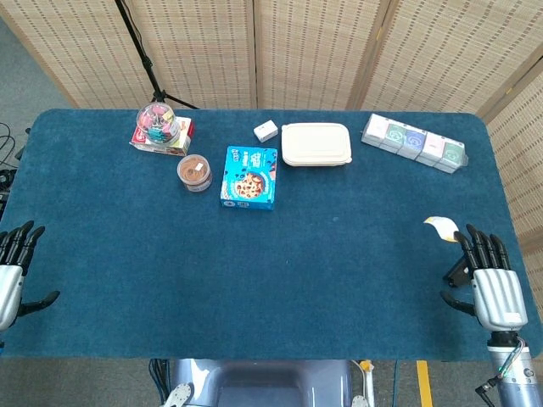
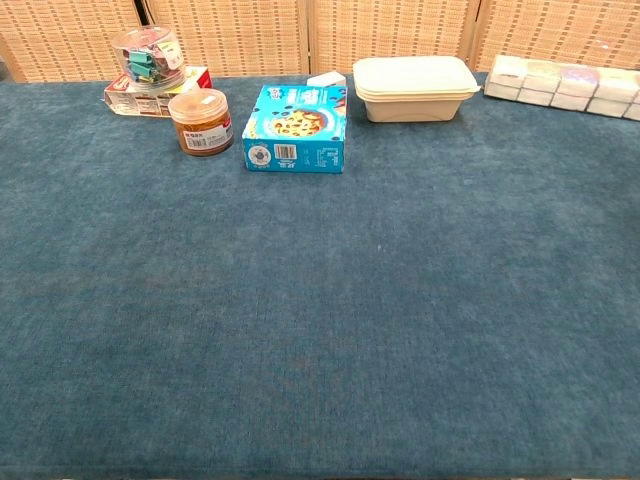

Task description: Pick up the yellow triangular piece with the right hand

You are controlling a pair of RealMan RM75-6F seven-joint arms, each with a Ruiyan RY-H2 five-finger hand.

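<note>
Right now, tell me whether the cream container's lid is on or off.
On. In the chest view the cream container shows a flat lid seated over its rim, nothing visible inside; the head view shows the same closed top.

One cookie box, one lidded container, one jar, two hands.

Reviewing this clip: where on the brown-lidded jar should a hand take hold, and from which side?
Probably best to grip the jar around its round wall just below the lid, coming from the near table edge. It stands upright, with the blue box close beside it and the clip tub stack behind, so the near side leaves the fingers most room.
</note>
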